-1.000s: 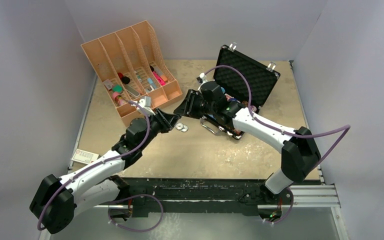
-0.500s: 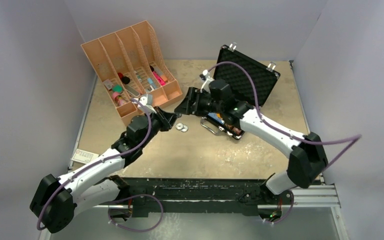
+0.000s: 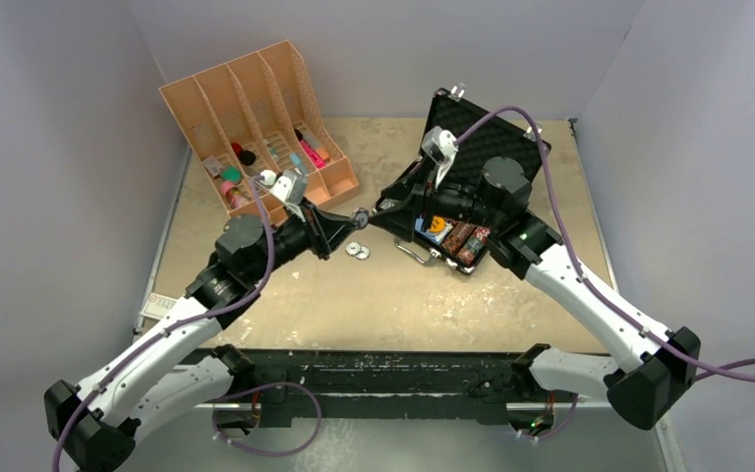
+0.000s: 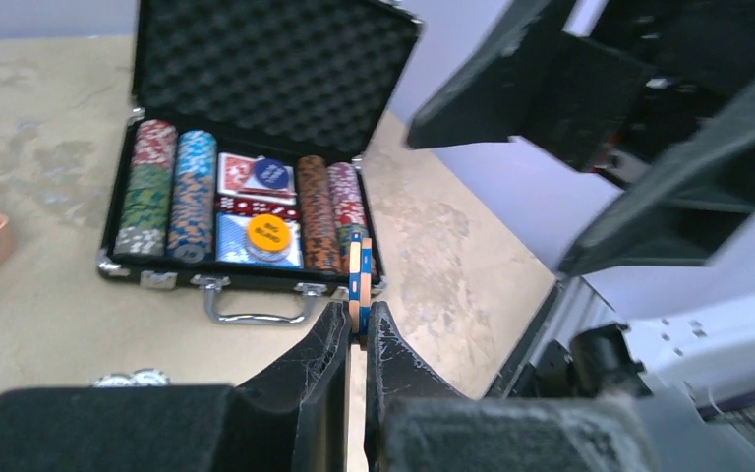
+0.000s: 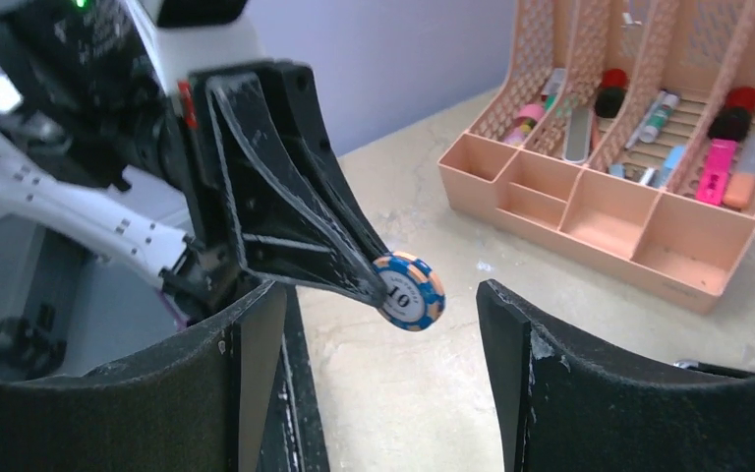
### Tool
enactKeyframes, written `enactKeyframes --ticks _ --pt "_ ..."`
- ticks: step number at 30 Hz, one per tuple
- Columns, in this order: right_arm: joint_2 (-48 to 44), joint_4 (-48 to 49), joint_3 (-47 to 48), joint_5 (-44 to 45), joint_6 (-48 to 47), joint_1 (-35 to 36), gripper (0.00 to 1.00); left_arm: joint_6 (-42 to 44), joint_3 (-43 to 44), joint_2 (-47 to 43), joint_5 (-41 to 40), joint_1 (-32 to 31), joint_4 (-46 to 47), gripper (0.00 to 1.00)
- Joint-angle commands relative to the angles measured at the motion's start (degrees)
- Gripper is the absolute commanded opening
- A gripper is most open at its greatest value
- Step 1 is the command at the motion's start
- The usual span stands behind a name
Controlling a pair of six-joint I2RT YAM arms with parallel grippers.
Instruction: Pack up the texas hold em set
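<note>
1 poker chip (image 5: 408,292), blue and orange and marked 10, hangs in the air between the 2 arms, above the table (image 3: 403,305) and just short of the open briefcase (image 4: 256,69).

Left gripper (image 4: 356,320): jaws pressed together on the chip's 2 flat faces. They pinch it near 1 edge, so most of the disc stands clear beyond the fingertips.

Right gripper (image 3: 381,209): jaws spread wide and holding nothing, with 1 finger on each side of the chip and air between.

Key relation: the chip has no long axis, only a thin one, and its printed face looks straight back into the right wrist camera. The right jaws therefore bracket the rim, not the faces. The disc sits slightly off centre, nearer the finger on the right of that view, because the left fingertips fill the other side.

Judged step: a hand-over from left to right. Closing as posed would catch the disc across its diameter, and a round edge may roll or slip out. Coming at the chip from its edge would likely bring the pads onto the free part of the faces.

The briefcase lies under and behind the right arm, the nearer arm, with its lid up and chip rows, cards and buttons inside. 2 loose chips (image 3: 357,251) lie on the table below the grippers. The orange organiser (image 5: 688,261) plays no part.
</note>
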Motion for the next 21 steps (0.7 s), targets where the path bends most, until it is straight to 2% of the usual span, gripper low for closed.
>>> enactKeyframes --ticks 1,8,13,18,21 --pt "-0.78 3.01 -0.94 -7.96 -7.49 -0.03 0.73 5.71 4.0 -2.99 10.98 0.31 -0.86 0.0" --pt "-0.54 0.92 0.02 -11.75 -11.67 -0.08 0.69 7.37 5.92 -3.44 15.58 0.36 -2.26 0.0" --pt "1.68 -2.65 2.64 -14.75 -15.79 -0.05 0.63 7.83 6.17 -2.5 17.28 0.25 -2.58 0.0" --pt "2.85 -2.35 2.57 -18.27 -16.77 -0.07 0.52 7.57 5.82 -2.5 18.13 0.26 -1.86 0.0" --pt "3.29 -1.98 2.63 -21.62 -16.95 -0.01 0.38 7.65 5.8 -2.74 18.28 0.25 -1.84 0.0"
